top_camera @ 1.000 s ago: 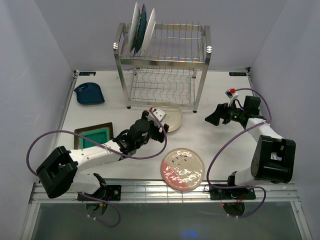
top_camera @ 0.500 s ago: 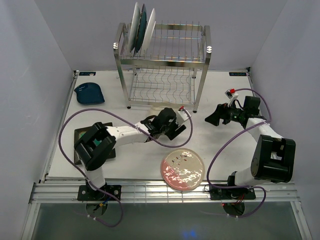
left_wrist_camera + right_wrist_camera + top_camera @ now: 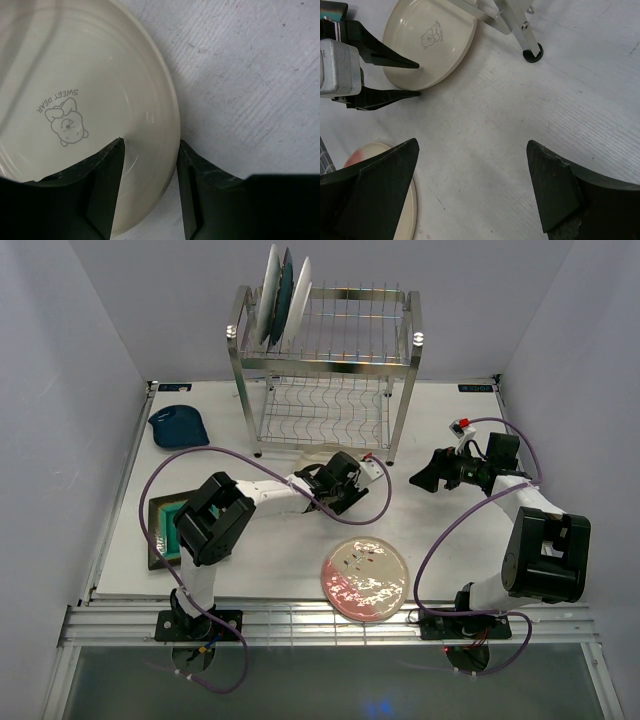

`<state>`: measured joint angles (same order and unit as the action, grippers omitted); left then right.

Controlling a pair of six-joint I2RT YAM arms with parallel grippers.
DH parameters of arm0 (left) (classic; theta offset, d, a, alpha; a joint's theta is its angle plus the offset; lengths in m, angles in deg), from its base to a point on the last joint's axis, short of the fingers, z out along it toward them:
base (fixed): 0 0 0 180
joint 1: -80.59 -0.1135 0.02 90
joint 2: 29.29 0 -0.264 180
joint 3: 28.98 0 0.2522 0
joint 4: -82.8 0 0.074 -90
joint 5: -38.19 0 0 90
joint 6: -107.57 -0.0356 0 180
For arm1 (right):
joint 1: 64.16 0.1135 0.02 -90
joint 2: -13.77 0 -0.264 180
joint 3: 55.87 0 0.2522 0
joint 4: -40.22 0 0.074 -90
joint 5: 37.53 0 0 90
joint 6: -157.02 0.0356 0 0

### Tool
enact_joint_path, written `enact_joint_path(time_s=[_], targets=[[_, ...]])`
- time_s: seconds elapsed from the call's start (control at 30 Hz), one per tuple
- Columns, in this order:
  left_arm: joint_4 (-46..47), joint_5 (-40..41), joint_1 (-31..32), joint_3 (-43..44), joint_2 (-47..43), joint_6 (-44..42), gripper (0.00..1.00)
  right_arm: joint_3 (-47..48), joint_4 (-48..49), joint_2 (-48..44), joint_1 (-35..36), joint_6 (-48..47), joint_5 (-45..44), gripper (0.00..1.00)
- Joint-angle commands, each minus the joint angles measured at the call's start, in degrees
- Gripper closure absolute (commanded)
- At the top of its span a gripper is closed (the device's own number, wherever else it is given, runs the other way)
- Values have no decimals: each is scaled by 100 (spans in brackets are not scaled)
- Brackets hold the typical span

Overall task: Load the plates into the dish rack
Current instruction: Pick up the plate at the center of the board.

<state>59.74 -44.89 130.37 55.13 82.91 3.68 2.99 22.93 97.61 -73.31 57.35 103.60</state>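
**Left gripper (image 3: 151,141) straddles the rim of a cream plate (image 3: 75,90) in front of the dish rack (image 3: 325,370)**

Seen from above, the left arm reaches across the table (image 3: 440,540) to the cream plate. The plate lies flat just in front of the rack, with its far edge tucked under the rack's front wires. The wrist camera shows the gripper spread and holding nothing. One finger hangs over the inside of the plate, near a small printed bear, and the other sits outside the rim above bare table. This placement suggests the next move is to close on the rim, since a flat plate offers no other hold.

The right gripper (image 3: 420,478) hovers to the right of the rack, spread wide and empty, probably waiting to help.

Three plates (image 3: 282,292) stand on edge at the left end of the rack's upper shelf. The slots to their right are open.

Three more dishes wait on the table: a pink speckled plate (image 3: 365,578) near the front edge, a green square plate (image 3: 185,515) partly under the left arm, and a dark blue dish (image 3: 178,427) at the far left.
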Motion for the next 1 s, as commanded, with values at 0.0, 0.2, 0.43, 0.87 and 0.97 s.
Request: enact_joint_path(time_s=[0.0,0.2,0.43,0.87,0.97], targets=[[-90,-278,-73,85,-190,27,44,174,-16,-25,-17,-105,90,6],[-186,-445,-82,137,-181,35,46,183,-25,-16,-26,-114,107,6],[-423,-613,-82,181,-260,88,66,192,-25,10,-35,-96,116,6],[-1205,-1983,-12,444,-752,510,100,227,-51,72,-52,-79,125,6],[-1337,-2238,102,454,-866,519,100,236,-51,81,-52,-79,125,6]])
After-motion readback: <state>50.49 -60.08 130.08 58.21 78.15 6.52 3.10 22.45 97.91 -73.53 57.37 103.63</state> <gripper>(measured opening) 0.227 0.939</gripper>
